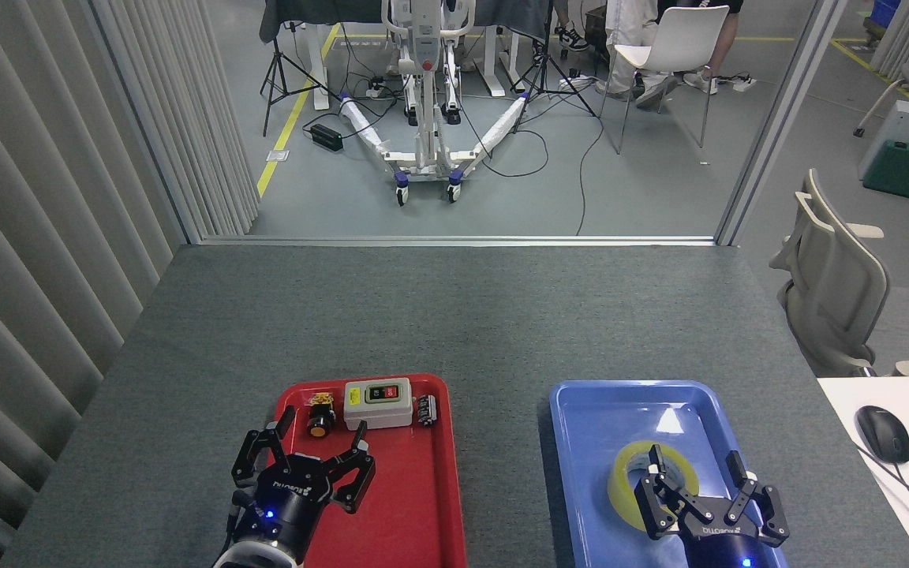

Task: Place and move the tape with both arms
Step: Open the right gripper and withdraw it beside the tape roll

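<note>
The tape, a yellow roll with a pale core, lies flat in the blue tray at the front right. My right gripper hovers over the roll's near side, open, with one finger above the roll and the others spread to the right. The near right part of the roll is hidden behind it. My left gripper stands open over the red tray at the front left, holding nothing.
At the red tray's far end sit a grey switch box, an orange push button and a small black part. Grey table felt stretches beyond both trays. A white desk with a mouse is at the right.
</note>
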{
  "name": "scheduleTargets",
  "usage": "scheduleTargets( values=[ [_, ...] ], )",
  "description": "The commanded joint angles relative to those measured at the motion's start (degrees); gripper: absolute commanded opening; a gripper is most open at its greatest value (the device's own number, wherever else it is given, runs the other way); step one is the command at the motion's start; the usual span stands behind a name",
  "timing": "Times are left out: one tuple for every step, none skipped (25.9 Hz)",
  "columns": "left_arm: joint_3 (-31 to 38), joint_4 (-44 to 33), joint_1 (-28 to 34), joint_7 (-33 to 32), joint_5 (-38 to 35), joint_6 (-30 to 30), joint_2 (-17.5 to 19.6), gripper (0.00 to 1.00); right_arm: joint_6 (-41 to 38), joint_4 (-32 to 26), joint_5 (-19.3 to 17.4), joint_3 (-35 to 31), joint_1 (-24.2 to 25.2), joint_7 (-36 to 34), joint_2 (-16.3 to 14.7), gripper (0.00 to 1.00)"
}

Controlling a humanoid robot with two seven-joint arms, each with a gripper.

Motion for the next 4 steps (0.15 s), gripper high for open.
scheduleTargets(
  values=[
    [0.32,-0.08,0.69,0.1,1.53,-0.01,0.11,1.0,-0.66,0.0,0.0,-0.07,0.0,0.18,0.0,1.0],
    [0.41,-0.17,0.69,0.1,1.71,-0.01,0.11,1.0,-0.74,0.0,0.0,-0.07,0.0,0.18,0.0,1.0],
    [0.41,-0.17,0.77,0.1,1.8,-0.01,0.11,1.0,-0.74,0.0,0.0,-0.07,0.0,0.18,0.0,1.0],
    [0.41,-0.17,0.77,0.1,1.8,-0.01,0.11,1.0,-0.83,0.0,0.0,-0.07,0.0,0.18,-0.09,1.0]
  ],
)
